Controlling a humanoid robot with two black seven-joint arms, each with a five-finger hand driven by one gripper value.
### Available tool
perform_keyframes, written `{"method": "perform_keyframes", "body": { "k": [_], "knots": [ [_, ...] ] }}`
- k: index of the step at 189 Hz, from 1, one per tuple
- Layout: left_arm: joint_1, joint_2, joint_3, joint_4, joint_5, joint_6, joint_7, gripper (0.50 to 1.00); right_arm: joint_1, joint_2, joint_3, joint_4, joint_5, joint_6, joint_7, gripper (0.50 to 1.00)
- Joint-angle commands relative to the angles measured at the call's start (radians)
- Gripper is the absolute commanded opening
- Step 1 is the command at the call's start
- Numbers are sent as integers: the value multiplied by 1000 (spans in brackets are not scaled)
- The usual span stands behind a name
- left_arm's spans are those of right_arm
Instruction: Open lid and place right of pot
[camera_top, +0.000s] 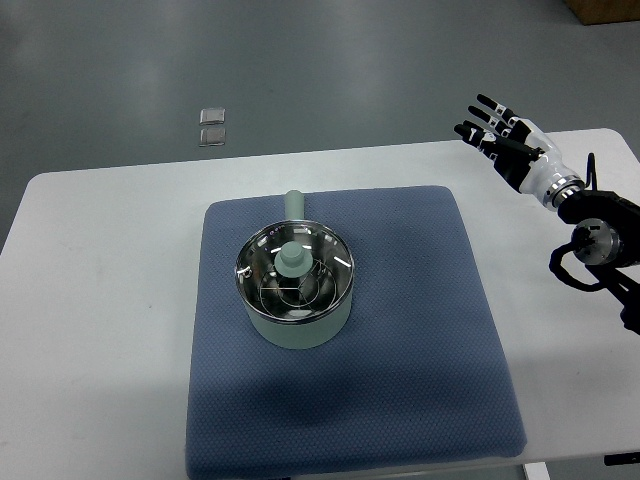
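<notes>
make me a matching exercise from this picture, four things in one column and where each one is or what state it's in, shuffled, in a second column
Things:
1. glass lid
2. blue mat
3. right hand
4. pot handle

Places or states:
A. raised over the far right corner of the white table, fingers spread, holding nothing
B. sticking out from the far side of the pale green pot
C. closed on the pot, knob up
D. lying flat under the pot

Pairs: 1-C, 2-D, 3-A, 4-B
</notes>
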Motion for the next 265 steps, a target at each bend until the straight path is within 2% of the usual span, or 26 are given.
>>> {"method": "perform_keyframes", "body": {
  "k": [1,180,196,218,227,228,252,253,265],
  "knots": [
    [2,0,0,0,0,0,0,1000,0,-2,0,-4,0,-1,0,932],
    [0,0,0,0,0,0,0,1000,11,-14,49,-22,0,5,3,930],
    [0,0,0,0,0,0,0,1000,52,-54,46,-7,-20,33,27,930],
    [0,0,0,0,0,0,0,1000,109,-95,46,29,-149,130,35,928],
    [0,0,0,0,0,0,0,1000,109,-95,46,29,-149,130,35,928],
    [0,0,0,0,0,0,0,1000,133,-112,46,53,-226,157,39,930],
    [0,0,0,0,0,0,0,1000,167,-134,45,105,-324,186,41,928],
    [2,0,0,0,0,0,0,1000,189,-144,40,142,-389,206,41,928],
    [0,0,0,0,0,0,0,1000,221,-150,26,187,-472,226,43,928]
  ]
}}
